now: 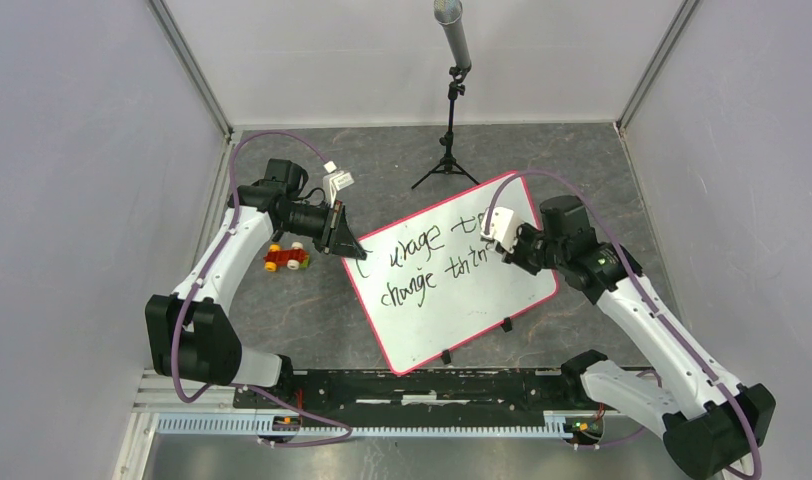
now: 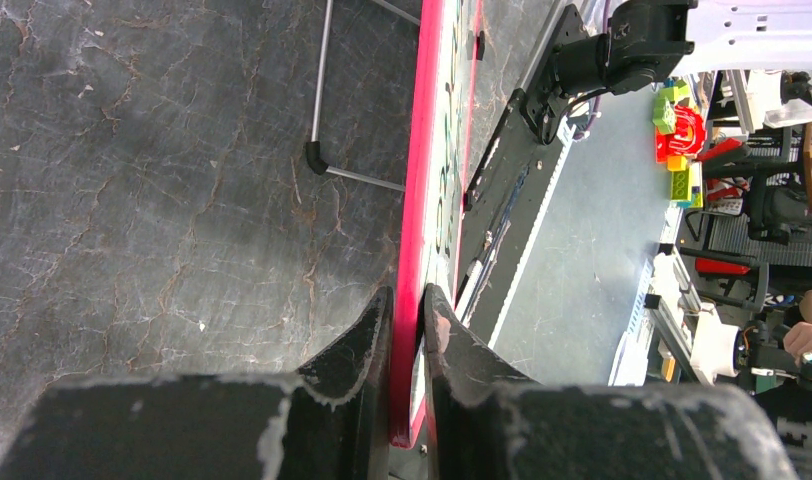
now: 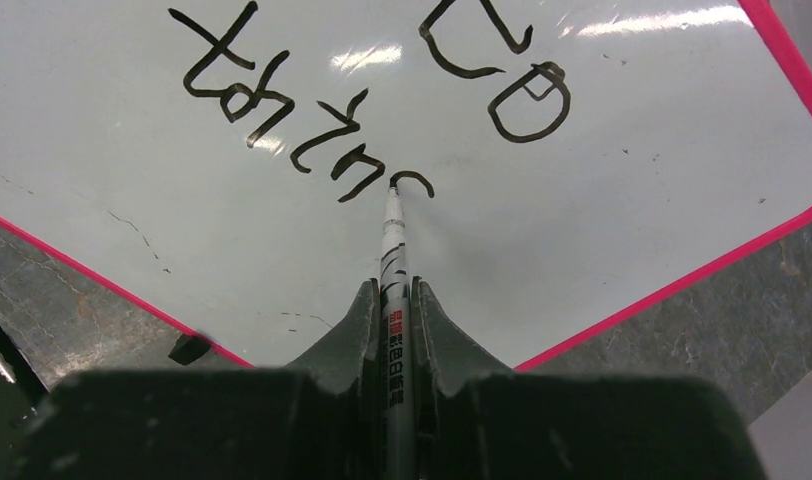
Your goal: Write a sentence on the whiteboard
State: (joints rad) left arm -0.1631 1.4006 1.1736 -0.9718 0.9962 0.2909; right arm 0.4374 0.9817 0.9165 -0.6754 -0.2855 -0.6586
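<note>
The whiteboard, white with a pink-red rim, lies tilted in the middle of the dark floor. The sentence runs across it in two lines of black script, its right end hidden by my right wrist. My left gripper is shut on the whiteboard's left rim; in the left wrist view its jaws pinch the pink edge. My right gripper is shut on a grey marker whose tip touches the whiteboard at the end of the last stroke of the sentence.
A small red and yellow toy car sits left of the board, under my left arm. A black tripod holding a grey cylinder stands behind the board. Two black feet stick out at the board's near edge. Grey walls close in both sides.
</note>
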